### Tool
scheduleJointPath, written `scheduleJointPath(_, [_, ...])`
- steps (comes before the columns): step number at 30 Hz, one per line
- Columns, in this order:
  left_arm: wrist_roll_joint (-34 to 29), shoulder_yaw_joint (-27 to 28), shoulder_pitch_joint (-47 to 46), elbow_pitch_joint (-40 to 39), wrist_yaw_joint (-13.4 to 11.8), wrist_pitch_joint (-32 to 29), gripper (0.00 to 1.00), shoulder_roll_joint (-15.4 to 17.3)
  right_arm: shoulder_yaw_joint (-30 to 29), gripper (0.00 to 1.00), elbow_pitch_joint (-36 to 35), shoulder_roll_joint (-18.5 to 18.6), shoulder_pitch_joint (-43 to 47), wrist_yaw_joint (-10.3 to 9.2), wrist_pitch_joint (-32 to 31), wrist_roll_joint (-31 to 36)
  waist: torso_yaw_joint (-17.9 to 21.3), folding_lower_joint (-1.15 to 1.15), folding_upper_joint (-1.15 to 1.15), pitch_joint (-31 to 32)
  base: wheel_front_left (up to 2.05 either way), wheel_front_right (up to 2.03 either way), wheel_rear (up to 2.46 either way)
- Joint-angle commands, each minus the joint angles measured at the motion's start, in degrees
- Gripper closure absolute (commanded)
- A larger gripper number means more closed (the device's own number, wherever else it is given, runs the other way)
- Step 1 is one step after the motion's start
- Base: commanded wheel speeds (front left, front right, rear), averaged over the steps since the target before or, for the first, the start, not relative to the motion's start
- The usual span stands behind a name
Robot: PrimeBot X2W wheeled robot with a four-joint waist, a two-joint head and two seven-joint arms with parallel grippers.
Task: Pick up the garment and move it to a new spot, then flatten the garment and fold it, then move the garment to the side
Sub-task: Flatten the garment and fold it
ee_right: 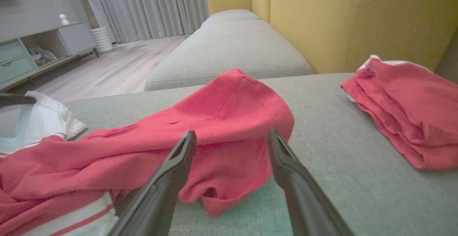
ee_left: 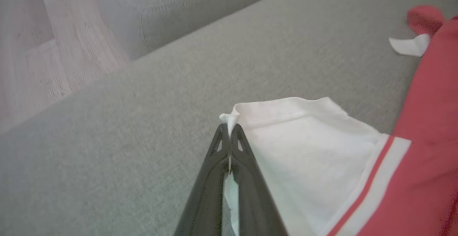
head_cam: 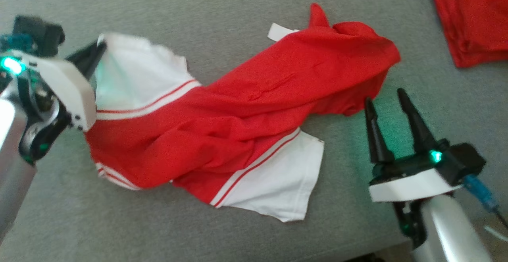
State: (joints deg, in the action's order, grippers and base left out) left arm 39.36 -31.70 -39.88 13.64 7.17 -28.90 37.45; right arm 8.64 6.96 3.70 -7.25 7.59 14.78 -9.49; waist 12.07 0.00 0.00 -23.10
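Left pincer [ee_left: 229,130] pinches the white sleeve corner [ee_left: 230,116] of the red-and-white T-shirt [head_cam: 246,107], which lies crumpled on the grey cushion [head_cam: 222,4] between both pincers. Right pincer [head_cam: 385,96] stands spread just before the red hem [ee_right: 229,196]. This is likely the grasp for flattening; next, the right one must close there.

No writing, number or brand can be read; the white tag [head_cam: 279,31] at the far edge of the shirt [head_cam: 278,91] shows no legible print.

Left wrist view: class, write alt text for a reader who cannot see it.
The left claw is shut on the corner of a white sleeve of a red and white garment, which lies on a grey cushion. Pale wooden floor shows at the upper left.
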Motion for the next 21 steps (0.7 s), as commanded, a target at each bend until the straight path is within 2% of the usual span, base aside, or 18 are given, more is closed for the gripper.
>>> scheduleJointPath(1, [-0.61,2.33,-3.9,-2.24,0.3,1.42,1.0,2.48,0.98,0.0,-1.88,1.63,-1.78,-0.1,0.22,0.3,-1.16,0.0,0.0,0.47,0.0,0.0,0.0])
scheduleJointPath(5, [-1.35,0.51,-6.24,-4.79,0.31,4.61,1.0,1.81,0.4,0.0,-1.8,6.24,-4.65,-0.1,0.22,-2.26,-3.88,0.0,0.0,0.82,0.0,0.0,0.0])
scheduleJointPath(7, [-1.65,-0.58,-7.21,-6.22,0.31,5.68,1.0,1.6,1.08,0.0,-1.03,10.29,-6.94,-0.1,0.22,-4.09,-5.25,0.0,0.0,1.03,0.0,0.0,0.0])
scheduleJointPath(10, [-1.78,-2.37,-8.23,-8.04,0.31,6.59,1.0,1.4,5.15,0.0,3.03,17.53,-10.34,-0.1,0.12,-9.31,-7.2,0.0,0.0,1.43,0.0,0.0,0.0])
scheduleJointPath(13, [-1.65,-4.04,-9.0,-9.29,0.31,6.97,1.0,1.11,10.8,0.0,5.76,24.98,-13.93,-0.1,-2.86,-17.26,-9.1,0.0,0.0,1.66,0.0,0.0,0.0])
scheduleJointPath(17, [-1.21,-5.72,-9.49,-10.39,0.31,7.57,1.0,1.04,17.28,0.0,5.23,33.82,-16.59,-0.1,-7.58,-26.86,-10.99,0.0,0.0,1.97,0.0,0.0,0.0])
scheduleJointPath(21, [-0.78,-6.73,-9.54,-11.26,0.31,8.35,1.0,1.43,21.91,0.0,3.18,40.03,-17.36,-0.1,-10.04,-32.93,-12.22,0.0,0.0,2.34,0.0,0.0,0.0])
